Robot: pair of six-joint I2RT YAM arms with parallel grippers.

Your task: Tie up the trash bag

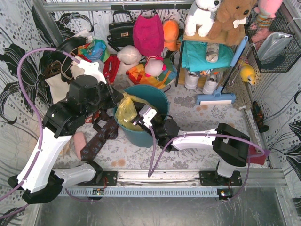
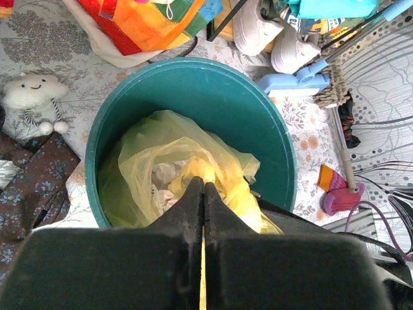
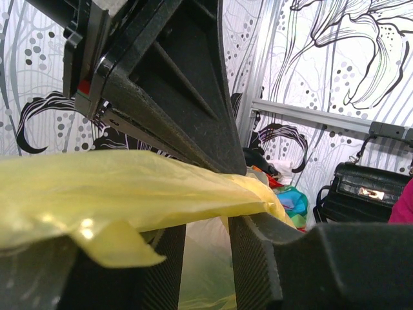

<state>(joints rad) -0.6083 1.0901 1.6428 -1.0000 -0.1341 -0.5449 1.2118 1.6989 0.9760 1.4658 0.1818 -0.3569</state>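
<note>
The yellow trash bag (image 1: 126, 109) sits inside the teal bin (image 1: 157, 96), its top pulled up and gathered over the bin's left rim. My left gripper (image 1: 117, 100) is shut on a bunched part of the bag; in the left wrist view (image 2: 204, 184) a yellow strip shows between the closed jaws, with the bag (image 2: 161, 148) and bin (image 2: 193, 84) below. My right gripper (image 1: 141, 117) is over the bin. In the right wrist view its fingers (image 3: 206, 223) stand apart, and a stretched band of the bag (image 3: 116, 187) lies across their tips, under the left gripper's black body.
A dark patterned cloth (image 1: 99, 139) lies left of the bin. Bags, plush toys and a black handbag (image 1: 121, 30) crowd the back. A shelf with shoes and a blue floor brush (image 1: 216, 98) stand at the right. A white cloud plush (image 2: 32, 93) lies left of the bin.
</note>
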